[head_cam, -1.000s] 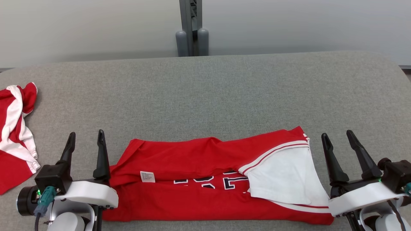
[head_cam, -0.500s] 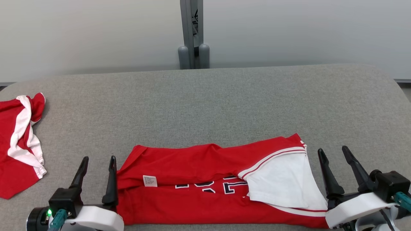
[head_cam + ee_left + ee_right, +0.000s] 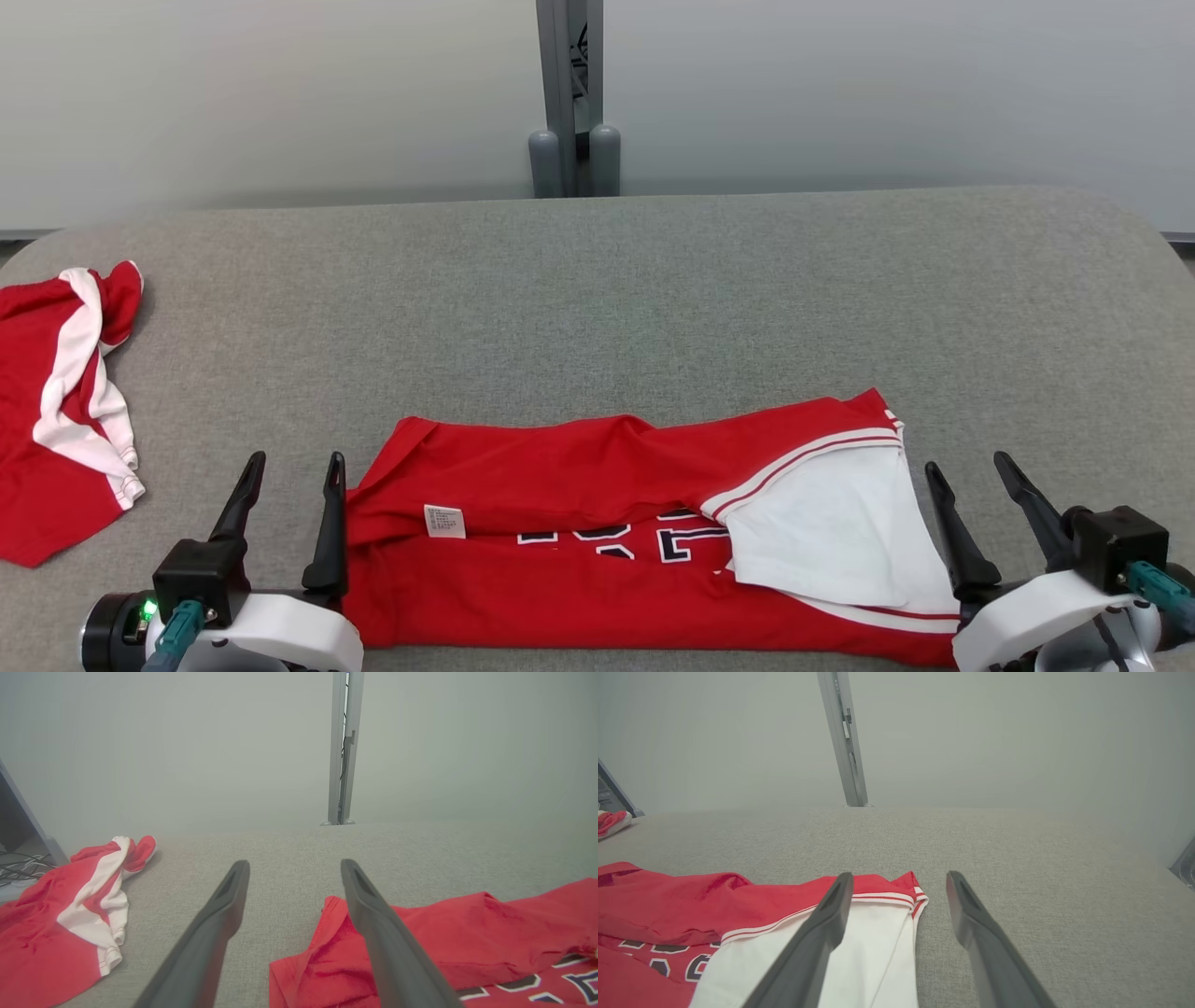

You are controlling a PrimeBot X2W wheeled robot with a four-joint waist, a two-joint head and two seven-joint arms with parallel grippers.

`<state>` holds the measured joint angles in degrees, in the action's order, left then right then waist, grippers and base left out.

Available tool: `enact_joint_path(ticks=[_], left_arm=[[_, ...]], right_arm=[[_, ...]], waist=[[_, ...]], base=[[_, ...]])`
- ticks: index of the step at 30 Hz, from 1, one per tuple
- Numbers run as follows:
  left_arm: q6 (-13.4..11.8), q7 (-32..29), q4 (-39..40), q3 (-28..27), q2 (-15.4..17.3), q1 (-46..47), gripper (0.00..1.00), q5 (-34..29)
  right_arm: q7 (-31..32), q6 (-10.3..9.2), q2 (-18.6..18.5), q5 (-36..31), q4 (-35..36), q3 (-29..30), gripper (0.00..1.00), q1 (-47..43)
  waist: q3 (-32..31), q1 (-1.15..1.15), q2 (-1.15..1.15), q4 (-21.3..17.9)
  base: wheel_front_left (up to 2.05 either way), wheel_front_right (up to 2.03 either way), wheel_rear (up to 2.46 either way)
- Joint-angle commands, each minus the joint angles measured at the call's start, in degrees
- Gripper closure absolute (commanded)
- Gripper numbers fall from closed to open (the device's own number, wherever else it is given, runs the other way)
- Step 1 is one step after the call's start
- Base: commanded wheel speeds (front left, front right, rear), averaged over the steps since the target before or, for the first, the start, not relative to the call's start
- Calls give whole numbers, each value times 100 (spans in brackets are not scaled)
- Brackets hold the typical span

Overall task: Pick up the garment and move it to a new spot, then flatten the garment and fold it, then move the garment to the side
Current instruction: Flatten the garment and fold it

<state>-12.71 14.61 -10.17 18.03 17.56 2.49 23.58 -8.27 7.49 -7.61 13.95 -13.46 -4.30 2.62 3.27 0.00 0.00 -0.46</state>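
at the far left of the grey padded table (image 3: 653, 299) we see a crumpled red-and-white cloth (image 3: 56, 411), lying loose near the table's left edge and well apart from everything else. next comes our left gripper (image 3: 296, 459), low at the near edge, its two dark fingers (image 3: 329, 523) pointing away from us and spread wide with nothing between them. in the left wrist view one finger stands over bare grey fabric and the other crosses the left end of the garment (image 3: 560, 476); we cannot tell whether it touches the cloth. the garment, a red shirt, lies along the near edge of the table between our two grippers, folded lengthwise so that the far half laps over the near half. a small white label (image 3: 445, 521) shows near its left end, and dark letters (image 3: 621, 541) with white outlines peek out under the fold around the middle. past the far edge of the table a grey post (image 3: 569, 93) stands against a pale wall (image 3: 280, 93). at the garment's right end a white sleeve (image 3: 822, 532) with striped trim (image 3: 803, 457) lies folded over the red body. our right gripper (image 3: 967, 463) sits just beside that sleeve, its fingers set wide and empty too. in the right wrist view its inner finger lies over the white sleeve and the outer one over bare table.
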Motion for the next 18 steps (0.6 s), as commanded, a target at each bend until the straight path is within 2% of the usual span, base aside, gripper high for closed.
enact_joint_path(ticks=[1, 11, 18], left_arm=[[-32, -19, -5, -7, 54, 79, 0, -52], [1, -38, 4, 44, 82, 274, 0, -61], [13, -15, -33, 58, 56, 338, 0, -35]], right_arm=[[13, 1, -93, -96, -67, 10, 0, 64], [-89, 1, -69, -270, -1640, -113, 0, 502], [-312, 1, 95, 40, -2621, -425, 0, 936]], waist=[[36, 0, 0, 22], [240, 0, 0, 236], [325, 0, 0, 332]], base=[[0, 0, 0], [0, 0, 0], [0, 0, 0]])
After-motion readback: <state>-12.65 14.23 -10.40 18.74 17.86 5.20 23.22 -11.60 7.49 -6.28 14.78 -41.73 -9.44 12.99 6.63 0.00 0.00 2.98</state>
